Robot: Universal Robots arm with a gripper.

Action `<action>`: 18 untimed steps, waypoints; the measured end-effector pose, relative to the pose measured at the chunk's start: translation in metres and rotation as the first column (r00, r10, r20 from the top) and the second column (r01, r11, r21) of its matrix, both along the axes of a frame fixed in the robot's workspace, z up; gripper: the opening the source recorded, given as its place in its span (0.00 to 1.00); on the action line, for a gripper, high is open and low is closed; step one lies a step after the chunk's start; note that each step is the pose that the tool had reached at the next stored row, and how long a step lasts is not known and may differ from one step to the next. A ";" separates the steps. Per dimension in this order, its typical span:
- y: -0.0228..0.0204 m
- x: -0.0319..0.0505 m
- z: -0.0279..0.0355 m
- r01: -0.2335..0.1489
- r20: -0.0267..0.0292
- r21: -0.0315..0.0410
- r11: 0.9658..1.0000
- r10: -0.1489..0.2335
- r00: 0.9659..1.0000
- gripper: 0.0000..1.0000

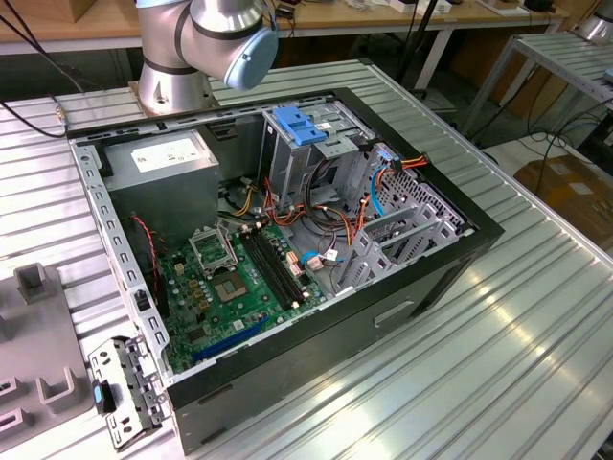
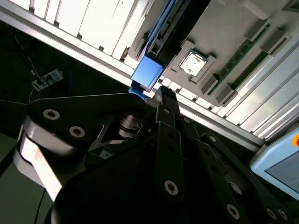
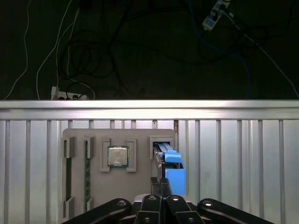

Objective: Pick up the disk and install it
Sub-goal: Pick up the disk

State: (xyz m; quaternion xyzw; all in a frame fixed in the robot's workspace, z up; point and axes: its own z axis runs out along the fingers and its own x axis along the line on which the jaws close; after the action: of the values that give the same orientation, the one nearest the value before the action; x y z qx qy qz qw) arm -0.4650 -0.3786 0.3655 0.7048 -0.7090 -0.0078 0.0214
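Ribbed aluminium tabletop (image 3: 233, 154) carries a grey fixture tray (image 3: 93, 191), where the disk (image 3: 172, 163) stands on edge in a slot. The gripper (image 3: 161, 181) hovers just above its near end, fingers apparently pressed together on nothing; the disk's long axis runs straight ahead of them.

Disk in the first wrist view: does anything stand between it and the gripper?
Nothing visible does. The gripper is right at the disk, which sits in a slot of the grey tray. Whether they touch, I cannot tell.
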 end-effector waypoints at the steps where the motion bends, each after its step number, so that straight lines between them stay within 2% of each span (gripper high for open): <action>1: 0.0000 0.0000 0.0000 0.000 0.000 0.000 1.000 0.000 1.000 0.11; 4: 0.0000 0.0000 -0.0025 0.000 0.009 0.000 1.000 0.000 1.000 0.30; 5: 0.0000 0.0000 -0.0029 0.001 0.013 0.000 1.000 -0.001 1.000 0.30; 9: 0.0000 0.0000 -0.0055 0.057 0.013 0.000 0.998 -0.057 0.998 0.30; 10: 0.0000 0.0001 -0.0065 0.075 0.013 0.000 0.997 -0.075 0.997 0.31; 11: 0.0002 0.0001 -0.0072 0.082 0.013 0.000 0.997 -0.082 0.997 0.37; 12: 0.0014 0.0001 -0.0084 0.085 0.014 0.000 0.996 -0.085 0.996 0.37; 13: 0.0018 0.0001 -0.0094 0.085 0.015 0.000 0.996 -0.085 0.996 0.44; 18: 0.0019 0.0001 -0.0094 0.085 0.016 0.000 0.996 -0.085 0.996 0.44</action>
State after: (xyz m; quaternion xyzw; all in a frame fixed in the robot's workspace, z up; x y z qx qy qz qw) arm -0.4649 -0.3767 0.3560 0.6739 -0.7387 -0.0031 0.0156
